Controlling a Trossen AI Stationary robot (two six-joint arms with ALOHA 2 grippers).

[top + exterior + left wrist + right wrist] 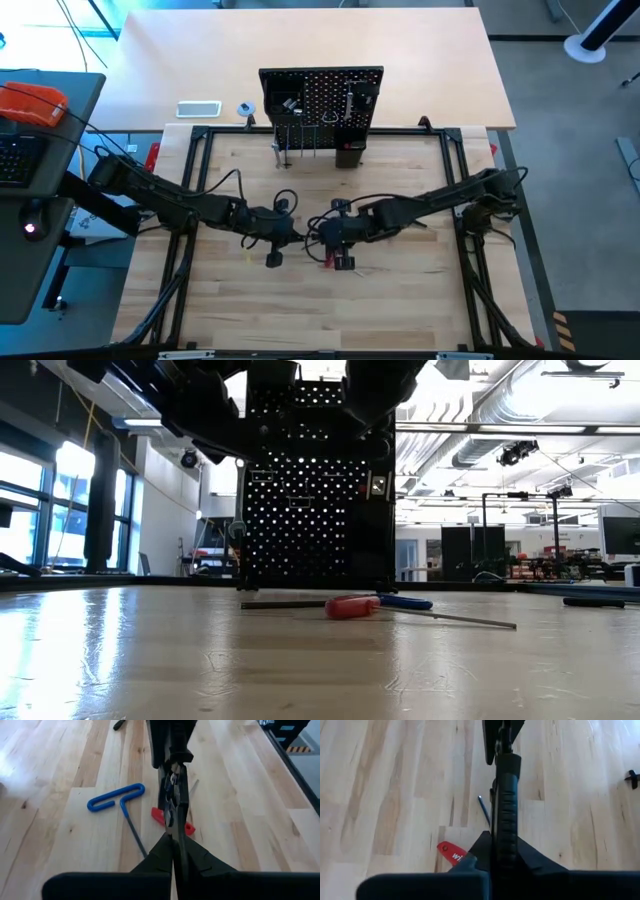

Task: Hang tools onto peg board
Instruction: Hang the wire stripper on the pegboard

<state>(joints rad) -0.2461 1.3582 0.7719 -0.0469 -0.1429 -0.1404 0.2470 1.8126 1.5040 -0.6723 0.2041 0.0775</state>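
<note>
From above, the left pincer (289,235) and right pincer (323,237) meet tip to tip over the middle of the worktop (400,300), well in front of the upright peg board (320,100). At worktop height, the red screwdriver (352,606) and blue hex key (405,601) lie close together before the board. The left wrist camera shows its pincer closed on the pliers (172,805) above both tools, while the right wrist camera shows its pincer clamped on the pliers' ribbed black handle (506,795).
</note>
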